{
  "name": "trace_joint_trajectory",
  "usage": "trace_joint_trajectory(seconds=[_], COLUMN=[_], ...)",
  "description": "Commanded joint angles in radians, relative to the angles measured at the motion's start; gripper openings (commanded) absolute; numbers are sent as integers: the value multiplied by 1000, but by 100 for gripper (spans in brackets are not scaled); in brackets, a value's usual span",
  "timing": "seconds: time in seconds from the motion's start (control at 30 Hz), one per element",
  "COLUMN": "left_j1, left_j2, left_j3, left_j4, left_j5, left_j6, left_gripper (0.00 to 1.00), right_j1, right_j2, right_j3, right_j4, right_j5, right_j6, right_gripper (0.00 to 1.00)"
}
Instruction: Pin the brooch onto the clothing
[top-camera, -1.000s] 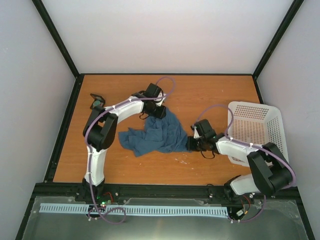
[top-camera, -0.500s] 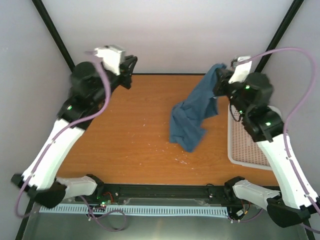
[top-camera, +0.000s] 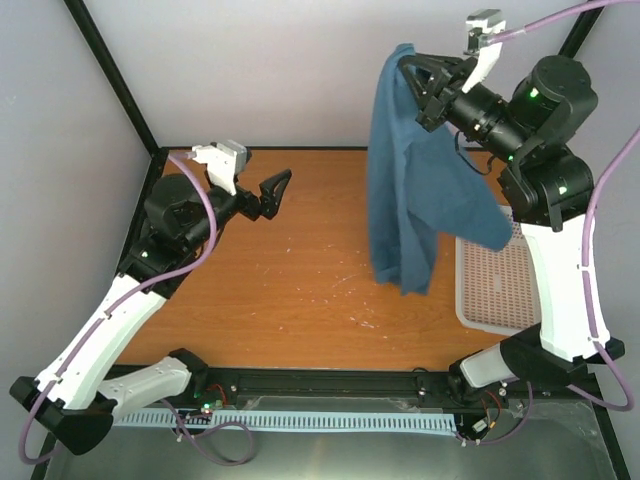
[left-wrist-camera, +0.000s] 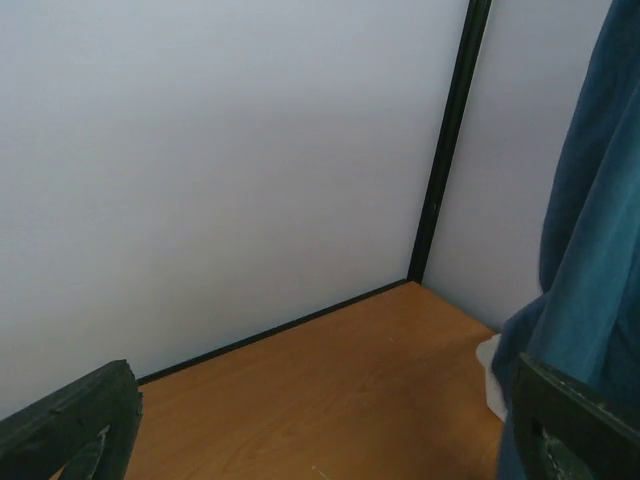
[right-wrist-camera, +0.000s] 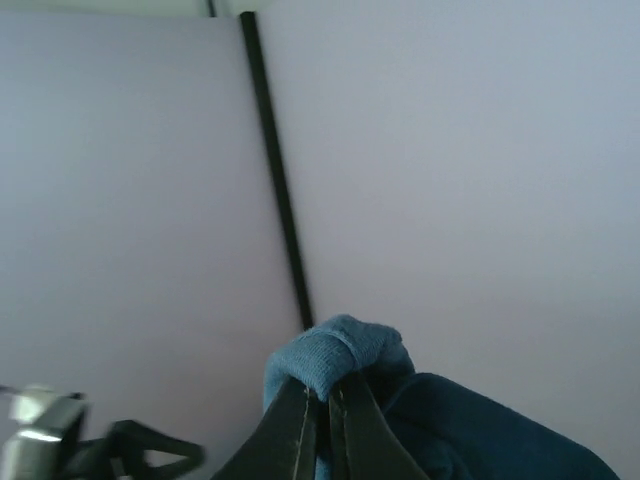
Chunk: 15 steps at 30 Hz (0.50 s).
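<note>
Dangling from your right claw (top-camera: 410, 72), which is pinching its fabric, the teal T-shirt (top-camera: 410, 190) is hanging high above the table (top-camera: 280, 290). Your left claw (top-camera: 277, 192) is hovering spread wide, well apart from it.

T-shirt (top-camera: 410, 190) hangs above the table (top-camera: 280, 290) — basket (top-camera: 495, 290) to its right.

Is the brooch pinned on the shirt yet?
Not yet. Done: the teal shirt is lifted, hanging over the table. In hand: the right fingers pinch its top; the left fingers are open and empty. Left: no brooch shows anywhere, so fetching and pinning it remain.
</note>
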Motion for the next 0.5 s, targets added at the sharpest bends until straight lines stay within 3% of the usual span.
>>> trace_joint_trajectory(seconds=[0.0, 0.1, 0.2, 0.3, 0.47], left_j1=[4, 5, 4, 4, 4], left_j2=[-95, -185, -275, -328, -296], left_j3=[-6, -63, -124, -167, -226], left_j4=[13, 12, 12, -53, -117], left_j5=[-10, -111, -215, -333, -342], left_j6=[-30, -33, -39, -84, -209], left_gripper=[100, 100, 100, 100, 100], right_j1=[56, 181, 279, 278, 258], right_j2=[31, 63, 86, 61, -7], right_j3=[-56, -282, -628, -822, -970], right_j4=[35, 21, 139, 185, 45], right_j5=[-188, -160, -225, -161, 238], right_j6=[216, 243, 244, 177, -55], right_gripper=[3, 3, 48, 80, 100])
